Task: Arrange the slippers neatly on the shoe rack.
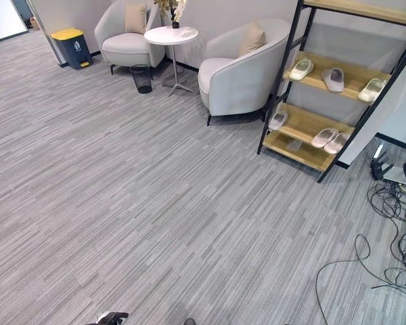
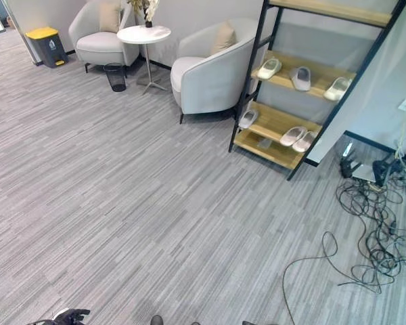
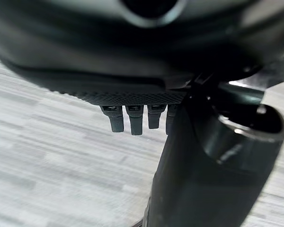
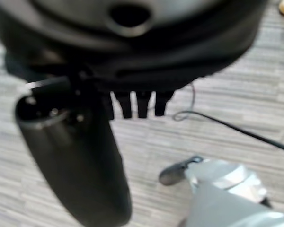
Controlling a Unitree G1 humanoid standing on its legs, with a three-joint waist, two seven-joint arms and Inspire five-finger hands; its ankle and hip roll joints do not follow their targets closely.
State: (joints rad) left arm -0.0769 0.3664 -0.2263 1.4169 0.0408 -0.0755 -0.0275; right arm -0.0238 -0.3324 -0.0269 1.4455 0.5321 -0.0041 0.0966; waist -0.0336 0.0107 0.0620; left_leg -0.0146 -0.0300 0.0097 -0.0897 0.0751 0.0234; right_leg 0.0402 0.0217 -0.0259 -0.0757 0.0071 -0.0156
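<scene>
Left hand: the left hand (image 3: 132,118) hangs over the carpet with its fingers straight and side by side, the thumb standing out beside them; it holds nothing and touches nothing.
Right hand: the right hand (image 4: 137,104) likewise hangs above the carpet, fingers straight and relaxed, thumb apart, nothing in its grasp.
Shoe rack: the shoe rack (image 1: 304,154), a black frame with sloping wooden shelves, stands against the wall at the far right, just beside an armchair, well apart from both hands.
Slippers, upper shelf: three pale slippers lie on the middle shelf, one on the left (image 1: 301,69), one in the middle (image 1: 333,79) and one on the right (image 1: 372,89), spaced apart and turned at differing angles.
Slippers, lower shelf: a single slipper (image 1: 278,120) lies at the left end of the shelf below, and a pair (image 1: 330,139) lies side by side, touching, toward the right end.
Armchairs: the near armchair (image 1: 240,74) and a second armchair (image 1: 125,40) flank a round white side table (image 1: 171,35).
Bins: a small black wastebasket (image 1: 141,78) stands by the side table; a dark bin with a yellow lid (image 1: 72,47) stands at the wall on the left.
Floor: grey striped carpet (image 1: 155,203).
</scene>
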